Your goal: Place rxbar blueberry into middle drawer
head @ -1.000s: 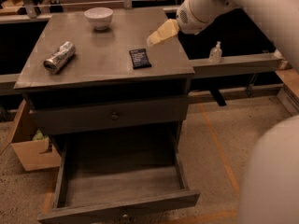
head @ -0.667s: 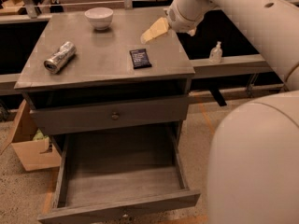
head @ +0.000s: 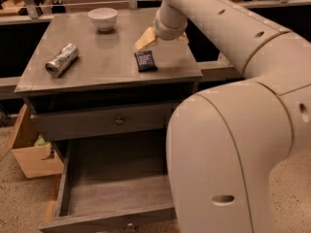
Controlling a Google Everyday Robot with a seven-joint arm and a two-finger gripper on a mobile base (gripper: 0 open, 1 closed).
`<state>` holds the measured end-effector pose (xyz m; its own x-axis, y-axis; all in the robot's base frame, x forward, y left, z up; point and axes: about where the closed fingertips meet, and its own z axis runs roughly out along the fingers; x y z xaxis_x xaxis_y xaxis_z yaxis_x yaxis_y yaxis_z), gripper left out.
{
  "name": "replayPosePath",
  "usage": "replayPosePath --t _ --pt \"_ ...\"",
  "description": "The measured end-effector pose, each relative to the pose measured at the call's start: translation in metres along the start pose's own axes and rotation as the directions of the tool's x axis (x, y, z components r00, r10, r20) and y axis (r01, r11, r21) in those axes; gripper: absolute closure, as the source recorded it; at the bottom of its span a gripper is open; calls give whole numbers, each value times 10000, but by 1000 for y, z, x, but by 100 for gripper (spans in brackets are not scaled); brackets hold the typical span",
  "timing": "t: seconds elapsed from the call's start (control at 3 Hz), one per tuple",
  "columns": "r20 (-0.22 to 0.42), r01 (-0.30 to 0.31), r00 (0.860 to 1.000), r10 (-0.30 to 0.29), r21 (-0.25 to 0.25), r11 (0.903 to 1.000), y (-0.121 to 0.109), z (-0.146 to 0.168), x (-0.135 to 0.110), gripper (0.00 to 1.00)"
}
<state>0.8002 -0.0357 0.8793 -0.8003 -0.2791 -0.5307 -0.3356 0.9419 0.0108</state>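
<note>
The rxbar blueberry (head: 145, 60), a small dark flat bar, lies on the grey cabinet top (head: 97, 64) near its right front part. My gripper (head: 146, 39) hangs just above and behind the bar, with its pale fingertips close to the bar's far end. It holds nothing. The middle drawer (head: 104, 191) stands pulled out below, its plank floor bare. My arm covers the drawer's right part.
A silver can (head: 61, 59) lies on its side at the left of the cabinet top. A white bowl (head: 102, 18) stands at the back. The top drawer front with a round knob (head: 119, 121) is closed. A cardboard box (head: 31, 154) sits on the floor at the left.
My arm has swung left and forward across the cabinet top, bringing the gripper from the right rear edge to just above the bar. The bar, can and bowl have not moved.
</note>
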Motion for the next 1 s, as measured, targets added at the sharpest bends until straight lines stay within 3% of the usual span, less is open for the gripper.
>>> replayPosePath --t 0.67,1.0 --pt "-478 129 9988 -120 182 9998 25 46 -13 0" --pt "-740 90 9972 -78 161 9998 35 60 -12 18"
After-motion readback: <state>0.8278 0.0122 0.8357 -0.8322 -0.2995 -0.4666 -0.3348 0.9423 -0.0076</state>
